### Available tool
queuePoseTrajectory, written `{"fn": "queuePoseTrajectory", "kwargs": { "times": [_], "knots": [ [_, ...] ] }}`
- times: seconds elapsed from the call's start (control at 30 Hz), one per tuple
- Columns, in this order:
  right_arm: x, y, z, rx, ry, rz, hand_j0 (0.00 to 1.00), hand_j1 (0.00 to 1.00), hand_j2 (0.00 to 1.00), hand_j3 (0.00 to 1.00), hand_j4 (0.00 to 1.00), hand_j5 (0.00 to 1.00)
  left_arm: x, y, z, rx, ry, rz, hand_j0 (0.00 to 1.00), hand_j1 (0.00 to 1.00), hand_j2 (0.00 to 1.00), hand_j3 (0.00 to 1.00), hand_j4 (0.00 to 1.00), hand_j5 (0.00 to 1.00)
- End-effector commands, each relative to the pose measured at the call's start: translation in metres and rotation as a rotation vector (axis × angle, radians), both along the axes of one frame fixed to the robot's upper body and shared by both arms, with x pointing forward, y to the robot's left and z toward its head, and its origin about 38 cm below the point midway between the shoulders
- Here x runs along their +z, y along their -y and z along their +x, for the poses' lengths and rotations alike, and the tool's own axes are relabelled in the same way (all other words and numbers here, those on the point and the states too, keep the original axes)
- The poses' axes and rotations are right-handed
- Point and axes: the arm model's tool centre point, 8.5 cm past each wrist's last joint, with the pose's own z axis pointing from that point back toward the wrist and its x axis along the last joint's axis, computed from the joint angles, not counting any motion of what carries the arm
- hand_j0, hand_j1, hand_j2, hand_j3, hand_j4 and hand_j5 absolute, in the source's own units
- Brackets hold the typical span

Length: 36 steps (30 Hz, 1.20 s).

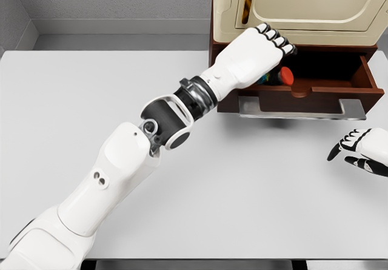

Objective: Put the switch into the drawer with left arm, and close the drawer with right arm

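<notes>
The left arm (109,185) fills the foreground, its left hand (254,54) over the open drawer (339,94). Its fingers (276,38) curl down, but whether they hold the switch (282,76) I cannot tell. Only red and blue ends show inside, so the switch's long axis is hidden. It wants releasing low, then lifting clear. The right hand (362,150) waits loosely open above the counter (254,191).

Looking down steeply from head height onto the white table (182,185), facing forward toward the open drawer (315,85) at the far right edge. Framing at close range, cropping the cabinet (303,9) top. Sharing nothing: single view only.
</notes>
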Motion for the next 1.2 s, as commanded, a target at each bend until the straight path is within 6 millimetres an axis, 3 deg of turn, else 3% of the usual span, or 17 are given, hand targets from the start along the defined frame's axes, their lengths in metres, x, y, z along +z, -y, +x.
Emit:
{"fn": "queuePoseTrajectory", "kwargs": {
  "times": [0.0,0.13,0.23,0.37,0.53,0.67,0.77,0.83,0.93,1.03,1.13,1.17],
  "knots": [
    [0.001,0.000,0.000,-0.002,-0.001,0.006,0.53,0.53,0.53,0.53,0.53,0.53,0.003,-0.001,-0.001,0.008,0.005,-0.012,0.75,0.75,0.75,0.75,0.75,0.75],
    [0.001,0.000,0.000,-0.002,0.000,0.005,0.54,0.54,0.54,0.54,0.54,0.54,0.007,0.000,-0.004,0.000,0.013,-0.019,0.77,0.77,0.77,0.77,0.77,0.77],
    [0.002,-0.001,0.000,0.001,0.000,0.005,0.53,0.53,0.53,0.53,0.53,0.53,0.014,0.001,-0.018,-0.033,0.031,-0.051,0.85,0.85,0.85,0.85,0.85,0.85],
    [0.003,-0.002,0.000,0.006,0.001,0.010,0.51,0.51,0.51,0.51,0.51,0.51,0.020,-0.025,-0.038,-0.041,0.084,-0.057,0.94,0.94,0.94,0.94,0.94,0.94],
    [0.004,-0.005,-0.002,0.015,-0.006,0.015,0.51,0.51,0.51,0.51,0.51,0.51,0.022,-0.061,-0.027,-0.046,0.083,-0.082,1.00,1.00,1.00,1.00,1.00,1.00],
    [0.006,-0.008,-0.002,0.022,-0.001,0.021,0.51,0.51,0.51,0.51,0.51,0.51,0.029,-0.101,-0.030,-0.208,0.110,-0.104,1.00,1.00,1.00,1.00,1.00,1.00],
    [0.008,-0.008,-0.001,0.025,0.004,0.022,0.51,0.51,0.51,0.51,0.51,0.51,0.035,-0.151,-0.038,-0.317,0.127,-0.173,1.00,1.00,1.00,1.00,1.00,1.00],
    [0.009,-0.009,-0.001,0.027,0.007,0.021,0.51,0.51,0.51,0.51,0.51,0.51,0.039,-0.185,-0.034,-0.268,0.100,-0.250,1.00,1.00,1.00,1.00,1.00,1.00],
    [0.019,-0.009,0.005,0.019,0.028,0.059,0.51,0.51,0.51,0.51,0.51,0.51,0.049,-0.253,-0.035,-0.175,0.069,-0.405,1.00,1.00,1.00,1.00,1.00,1.00],
    [0.023,-0.010,0.007,0.018,0.041,0.071,0.51,0.51,0.51,0.51,0.51,0.51,0.026,-0.306,-0.045,-0.063,-0.003,-0.491,1.00,1.00,1.00,1.00,1.00,1.00],
    [0.024,-0.010,0.008,0.015,0.048,0.084,0.51,0.51,0.51,0.51,0.51,0.51,-0.029,-0.350,-0.043,0.111,-0.136,-0.480,1.00,1.00,1.00,1.00,1.00,1.00],
    [0.025,-0.011,0.009,0.017,0.051,0.085,0.51,0.51,0.51,0.51,0.51,0.51,-0.051,-0.379,-0.035,0.195,-0.213,-0.434,1.00,1.00,1.00,1.00,1.00,1.00]
  ]
}}
